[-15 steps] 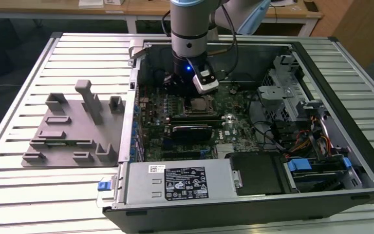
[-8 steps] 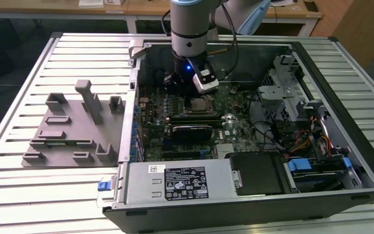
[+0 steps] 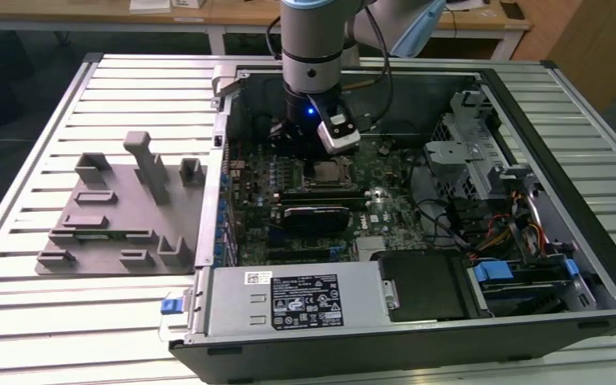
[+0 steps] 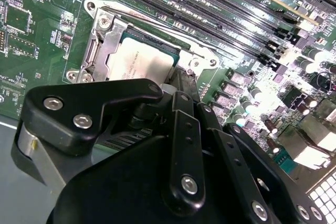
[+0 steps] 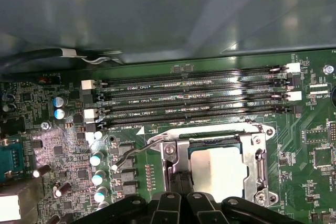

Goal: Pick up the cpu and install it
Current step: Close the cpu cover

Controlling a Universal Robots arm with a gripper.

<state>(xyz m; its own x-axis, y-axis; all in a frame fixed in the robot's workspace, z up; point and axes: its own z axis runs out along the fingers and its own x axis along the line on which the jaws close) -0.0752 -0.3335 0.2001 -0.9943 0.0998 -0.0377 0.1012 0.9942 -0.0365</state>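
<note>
Black linked bars of the arm's two-finger gripper (image 4: 177,85) crowded the foreground in both wrist views. Its fingertips were drawn together with nothing visible between them, and they hovered just over one edge of the silver metal socket frame (image 5: 261,158). Inside that frame lay the cpu (image 5: 218,170), a small flat square chip with a silver-grey top plate. It sat level rather than tilted, which suggested it was already seated and needed no grip. The closed fingers probably made a narrow tip that could reach the socket without fouling nearby parts. A thin wire retention lever (image 5: 130,154) stuck out beside the socket, apparently not latched down, so the chip likely rested there by its own weight. Long black memory slots (image 5: 194,98) ran just beyond the socket on the green motherboard (image 3: 394,216).
</note>
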